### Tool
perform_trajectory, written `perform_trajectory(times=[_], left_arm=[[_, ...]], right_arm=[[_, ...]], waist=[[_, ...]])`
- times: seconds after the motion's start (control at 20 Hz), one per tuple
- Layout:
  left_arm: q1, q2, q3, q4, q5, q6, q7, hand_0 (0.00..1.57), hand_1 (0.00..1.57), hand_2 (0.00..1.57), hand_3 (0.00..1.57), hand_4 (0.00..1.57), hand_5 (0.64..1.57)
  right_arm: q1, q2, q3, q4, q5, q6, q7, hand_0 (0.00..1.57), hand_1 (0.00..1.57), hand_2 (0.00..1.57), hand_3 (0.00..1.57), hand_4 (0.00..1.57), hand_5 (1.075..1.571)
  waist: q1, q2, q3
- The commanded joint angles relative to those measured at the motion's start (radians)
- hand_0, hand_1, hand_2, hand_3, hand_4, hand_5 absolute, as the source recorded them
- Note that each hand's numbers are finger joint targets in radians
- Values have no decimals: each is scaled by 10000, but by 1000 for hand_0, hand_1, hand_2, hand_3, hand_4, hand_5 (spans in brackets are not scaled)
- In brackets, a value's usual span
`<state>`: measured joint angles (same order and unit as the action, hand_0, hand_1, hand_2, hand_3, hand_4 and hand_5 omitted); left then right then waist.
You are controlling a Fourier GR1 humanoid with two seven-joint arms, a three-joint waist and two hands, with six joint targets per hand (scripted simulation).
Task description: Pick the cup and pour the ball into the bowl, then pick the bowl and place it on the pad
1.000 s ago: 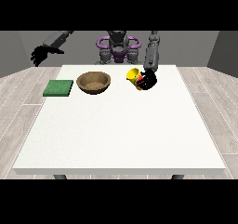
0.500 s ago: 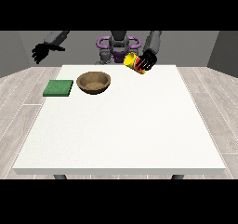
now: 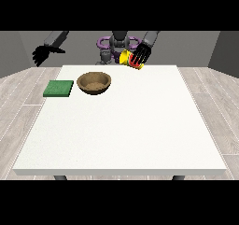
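A yellow cup [image 3: 126, 58] with red on its side is held in the air above the table's far edge, tilted with its mouth towards the view's left. The hand at the view's right [image 3: 141, 54] is curled round it. No ball shows. A brown wooden bowl [image 3: 94, 83] rests on the white table [image 3: 121, 126] left of centre, below and left of the cup. A green pad [image 3: 59, 88] lies flat left of the bowl. The hand at the view's left [image 3: 41, 54] hangs raised beyond the table's far left corner, fingers relaxed and holding nothing.
The robot's torso [image 3: 116, 44] with purple rings stands behind the far edge of the table. Wooden floor surrounds the table on all sides.
The hand at the view's right lifted the cup off the table and carried it up and to the view's left, towards the bowl. The other hand barely moved.
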<state>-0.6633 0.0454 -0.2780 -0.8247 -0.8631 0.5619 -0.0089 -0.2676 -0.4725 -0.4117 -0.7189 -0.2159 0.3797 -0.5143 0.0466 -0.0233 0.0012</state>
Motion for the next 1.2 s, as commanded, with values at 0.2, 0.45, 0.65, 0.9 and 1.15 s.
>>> perform_trajectory(times=[0.2, 0.45, 0.65, 0.9, 1.15], left_arm=[[-701, -441, -1397, -316, -2216, -637, 2295, 822, 822, 1571, 1559, 881, 1571], [-897, -450, -2112, -333, -3001, -1125, 3173, 549, 549, 1571, 1571, 935, 1565], [-1550, -453, -3535, -775, -3930, -1388, 4637, 455, 455, 1571, 1571, 894, 1571], [-1391, -454, -4341, -1178, -4641, -2182, 5149, 376, 376, 1571, 1571, 835, 1569], [-1355, -454, -5083, -768, -5331, -2894, 4704, 48, 48, 1571, 1571, 1085, 1495]], right_arm=[[-253, -303, -43, 652, 60, 179, -221, 0, 0, 0, 0, 0, 1548], [-1227, 79, 490, 350, 350, -589, 948, 0, 0, 0, 180, 0, 1534], [-2160, 350, 563, 634, 491, -1008, 621, 0, 0, 0, 267, 0, 1530], [-2325, 10, 601, 792, 410, -337, 575, 0, 0, 0, 271, 0, 1528], [-2724, 46, 429, 828, 211, -494, 630, 0, 0, 0, 276, 0, 1523]], waist=[[-152, -131, -2], [-346, -329, -13], [-436, 531, -6], [-659, 633, -6], [-746, 1099, -5]])
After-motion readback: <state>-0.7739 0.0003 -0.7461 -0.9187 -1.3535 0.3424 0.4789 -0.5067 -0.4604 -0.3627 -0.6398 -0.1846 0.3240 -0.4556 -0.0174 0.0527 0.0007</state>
